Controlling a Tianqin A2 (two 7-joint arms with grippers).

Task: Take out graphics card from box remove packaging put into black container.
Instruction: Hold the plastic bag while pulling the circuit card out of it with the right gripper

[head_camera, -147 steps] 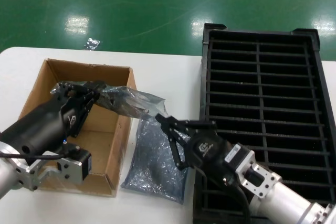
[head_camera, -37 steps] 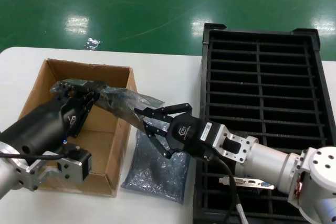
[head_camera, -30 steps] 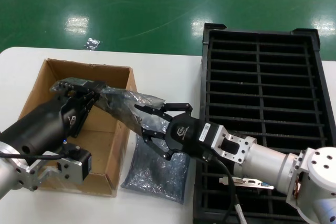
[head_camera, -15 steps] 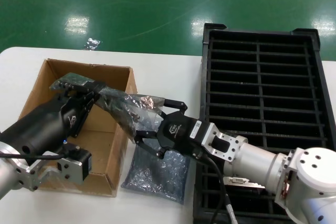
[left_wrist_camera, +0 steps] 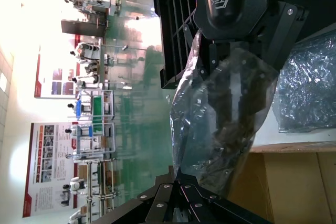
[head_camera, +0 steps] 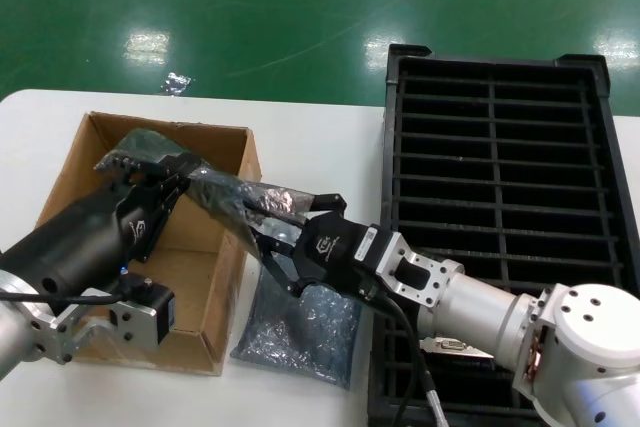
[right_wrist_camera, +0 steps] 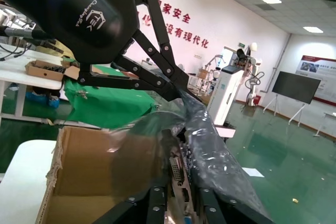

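Note:
The graphics card [right_wrist_camera: 181, 179], still inside its silver-grey packaging [head_camera: 222, 190], hangs in the air over the right wall of the cardboard box [head_camera: 215, 277]. My left gripper [head_camera: 190, 169] [left_wrist_camera: 178, 174] is shut on the bag's far end above the box. At the other end my right gripper [head_camera: 268, 235] [right_wrist_camera: 181, 195] is closing on the card, and the card's port bracket sits between its fingers [right_wrist_camera: 157, 203]. The black container [head_camera: 490, 147] stands to the right with a card's silver bracket showing in a near slot.
A second crinkled anti-static bag [head_camera: 300, 332] lies flat on the white table [head_camera: 310, 137] between the box and the container. My right arm [head_camera: 470, 307] crosses the container's near left corner. Green floor lies beyond the table's far edge.
My right gripper has swung left from over the flat bag, reached the hanging bag's near end and is closing on it. The left gripper has held still.

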